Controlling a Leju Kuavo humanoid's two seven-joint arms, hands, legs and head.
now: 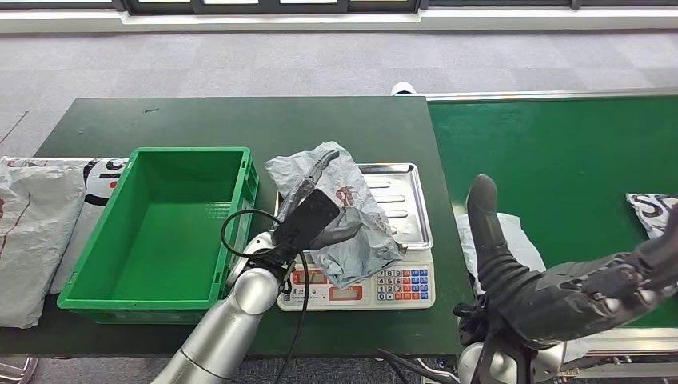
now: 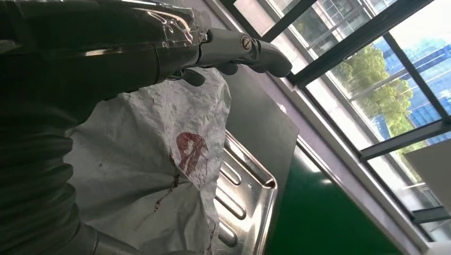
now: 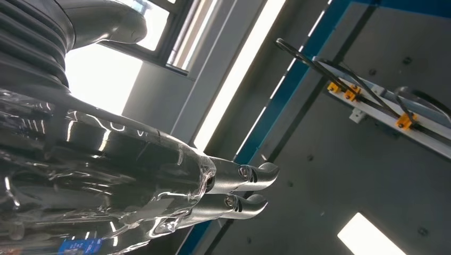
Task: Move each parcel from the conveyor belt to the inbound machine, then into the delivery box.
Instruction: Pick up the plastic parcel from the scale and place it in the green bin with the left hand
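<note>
L hand (image 1: 308, 220) is open over crumpled grey parcel (image 1: 352, 212) on scale tray (image 1: 404, 204) beside green box (image 1: 164, 232), long axis running diagonally away-left to near-right; R hand (image 1: 552, 292) holds nothing, fingers apart.

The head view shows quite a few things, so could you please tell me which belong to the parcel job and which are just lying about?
Belonging to the job:
- grey parcel under the open left hand on the weighing scale
- green crate, holding nothing
- conveyor belt with two more parcels
- right hand, raised and holding nothing

Just lying about:
- grey bags left of the crate
</note>
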